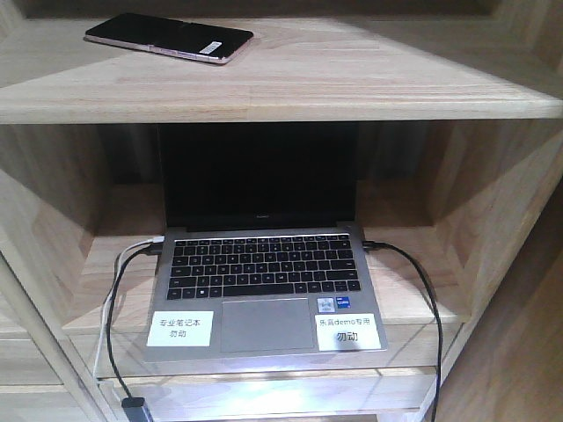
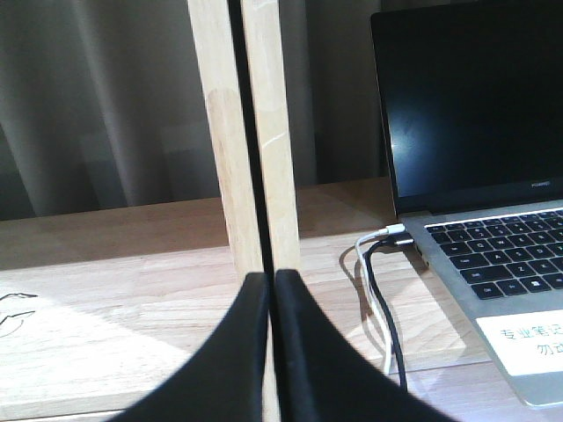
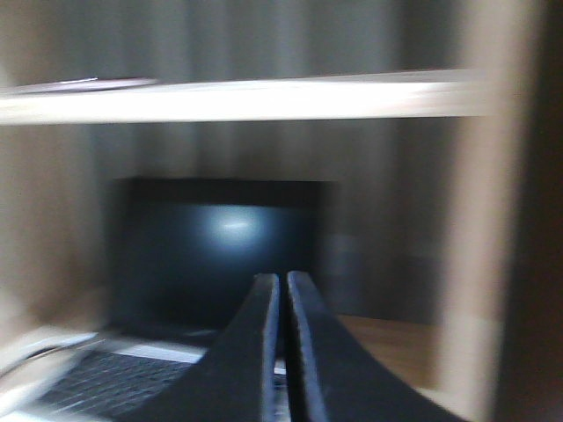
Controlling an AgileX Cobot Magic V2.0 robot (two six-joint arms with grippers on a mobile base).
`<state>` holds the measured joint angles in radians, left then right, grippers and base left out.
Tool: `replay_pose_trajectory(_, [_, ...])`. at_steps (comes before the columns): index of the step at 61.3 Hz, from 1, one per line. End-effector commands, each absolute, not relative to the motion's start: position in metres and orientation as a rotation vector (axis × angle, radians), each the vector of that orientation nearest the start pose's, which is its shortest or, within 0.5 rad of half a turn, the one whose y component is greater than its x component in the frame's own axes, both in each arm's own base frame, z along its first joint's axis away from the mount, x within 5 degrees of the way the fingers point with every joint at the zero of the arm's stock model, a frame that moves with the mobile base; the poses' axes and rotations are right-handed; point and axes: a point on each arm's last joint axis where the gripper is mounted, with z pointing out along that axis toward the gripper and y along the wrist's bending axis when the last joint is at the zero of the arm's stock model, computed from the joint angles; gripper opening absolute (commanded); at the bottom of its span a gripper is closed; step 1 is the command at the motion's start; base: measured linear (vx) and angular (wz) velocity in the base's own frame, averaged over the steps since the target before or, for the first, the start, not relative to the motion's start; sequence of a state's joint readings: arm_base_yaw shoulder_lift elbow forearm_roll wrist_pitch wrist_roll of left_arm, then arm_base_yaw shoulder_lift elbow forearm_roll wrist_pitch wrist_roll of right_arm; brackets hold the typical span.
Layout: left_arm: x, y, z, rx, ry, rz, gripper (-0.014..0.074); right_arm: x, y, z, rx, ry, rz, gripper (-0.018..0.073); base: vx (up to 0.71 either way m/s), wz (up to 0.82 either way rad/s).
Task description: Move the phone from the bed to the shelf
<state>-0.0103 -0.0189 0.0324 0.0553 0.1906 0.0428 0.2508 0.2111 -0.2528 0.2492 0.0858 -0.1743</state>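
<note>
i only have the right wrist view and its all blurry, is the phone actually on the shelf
Observer: Yes. In the front view the phone lies flat on the upper board of the shelf, toward its left end.
Operator: anything holding it
Observer: No. No gripper shows in the front view, and the left gripper is shut with nothing between its fingers.
Operator: whats below it
Observer: An open laptop on the lower board, screen dark, with cables plugged into both sides.
Operator: any labels on it
Observer: Two white labels on the palm rest, either side of the touchpad.
</note>
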Motion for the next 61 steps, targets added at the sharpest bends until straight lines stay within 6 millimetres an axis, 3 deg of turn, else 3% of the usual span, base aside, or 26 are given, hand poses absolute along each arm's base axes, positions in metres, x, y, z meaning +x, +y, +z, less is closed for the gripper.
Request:
replay_pose_trajectory(1, [0.055, 0.0, 0.201, 0.076, 1.585, 0.065, 0.0001, 0.067, 0.013, 0.291, -0.094, 1.466, 0.199, -0.0003, 0.0, 0.0])
replay_pose_trajectory(10, [0.055, 0.0, 0.201, 0.076, 1.585, 0.065, 0.0001, 0.065, 0.008, 0.276, -0.065, 1.527, 0.105, -0.0003, 0.0, 0.0])
replay_pose_trajectory(37, [0.055, 0.0, 0.201, 0.076, 1.583, 0.065, 0.0001, 0.056, -0.001, 0.203, 0.019, 1.508, -0.014, -0.0003, 0.0, 0.0])
replay_pose_trajectory(61, [0.055, 0.0, 0.201, 0.076, 1.583, 0.065, 0.0001, 0.056, -0.001, 0.2, -0.019, 1.523, -0.054, -0.0003, 0.0, 0.0])
